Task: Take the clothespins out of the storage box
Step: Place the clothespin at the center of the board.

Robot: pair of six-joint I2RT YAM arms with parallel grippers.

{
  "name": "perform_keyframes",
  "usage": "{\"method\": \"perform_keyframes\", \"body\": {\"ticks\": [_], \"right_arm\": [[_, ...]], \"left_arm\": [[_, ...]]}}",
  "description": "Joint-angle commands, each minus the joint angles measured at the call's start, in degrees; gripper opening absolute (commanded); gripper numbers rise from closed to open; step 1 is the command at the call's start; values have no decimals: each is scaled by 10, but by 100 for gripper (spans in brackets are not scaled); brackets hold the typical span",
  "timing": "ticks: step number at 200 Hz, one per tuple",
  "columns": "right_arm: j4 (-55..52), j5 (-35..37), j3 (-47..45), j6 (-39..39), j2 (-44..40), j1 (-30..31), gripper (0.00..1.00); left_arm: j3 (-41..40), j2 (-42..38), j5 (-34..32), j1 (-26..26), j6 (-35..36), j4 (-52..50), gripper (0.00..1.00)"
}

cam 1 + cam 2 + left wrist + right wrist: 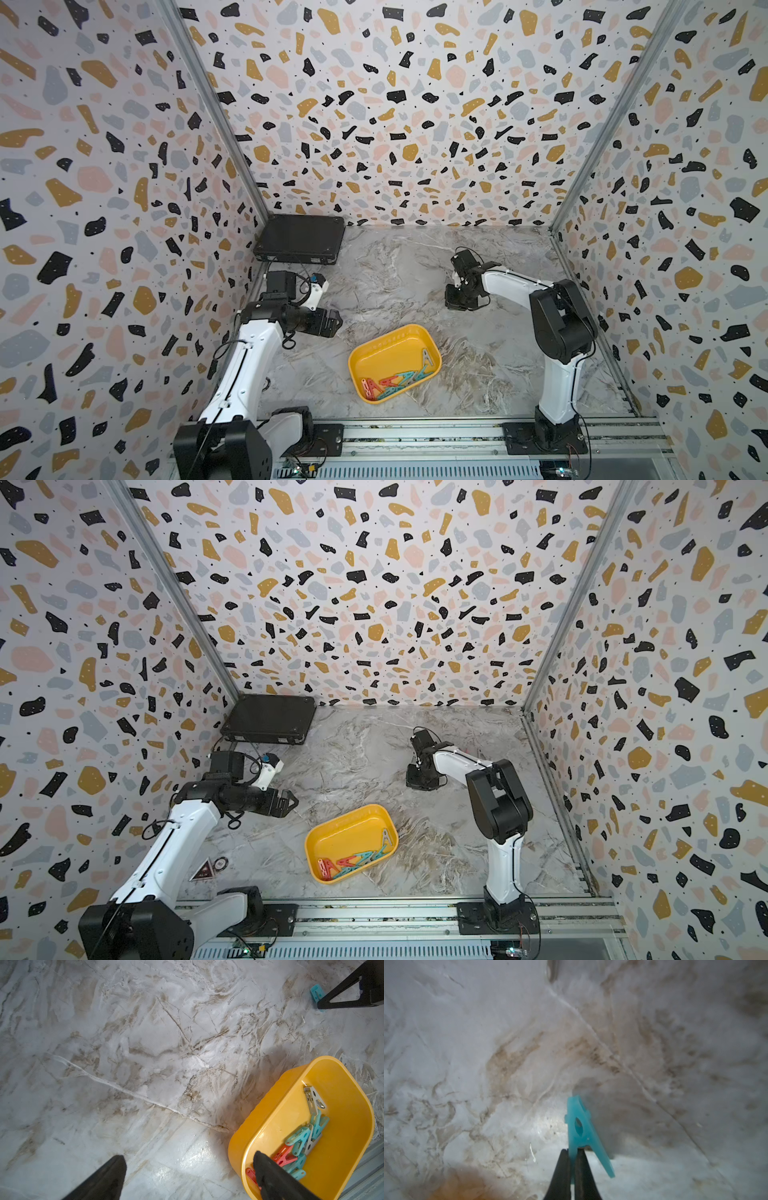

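Marble-patterned tabletop carries the yellow storage box near its front edge. Left gripper: jaws spread wide, empty, near the box. Right gripper: fingers pressed together, pinching one teal clothespin close to bare tabletop, well apart from the box. Other clothespins lie heaped along the box's near wall. Step in hand: set-down of the extracted pin. Next move calls for parting the fingers to release it, then reaching into the heap.

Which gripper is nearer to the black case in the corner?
Left. The left gripper hangs open in front of the black case; the right gripper, holding a teal clothespin, is farther off sideways.
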Motion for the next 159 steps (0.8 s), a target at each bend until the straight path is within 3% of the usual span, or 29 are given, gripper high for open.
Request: {"method": "perform_keyframes", "body": {"ticks": [1,98,159], "right_arm": [[6,4,27,30,8,0,0],[-2,43,48,65,37,-2,0],[-5,53,42,77,30,-2,8]], "left_arm": [[-1,-4,6,3,8,0,100],[-1,-6,6,4,9,0,100],[-2,-8,7,4,9,1,100]]}}
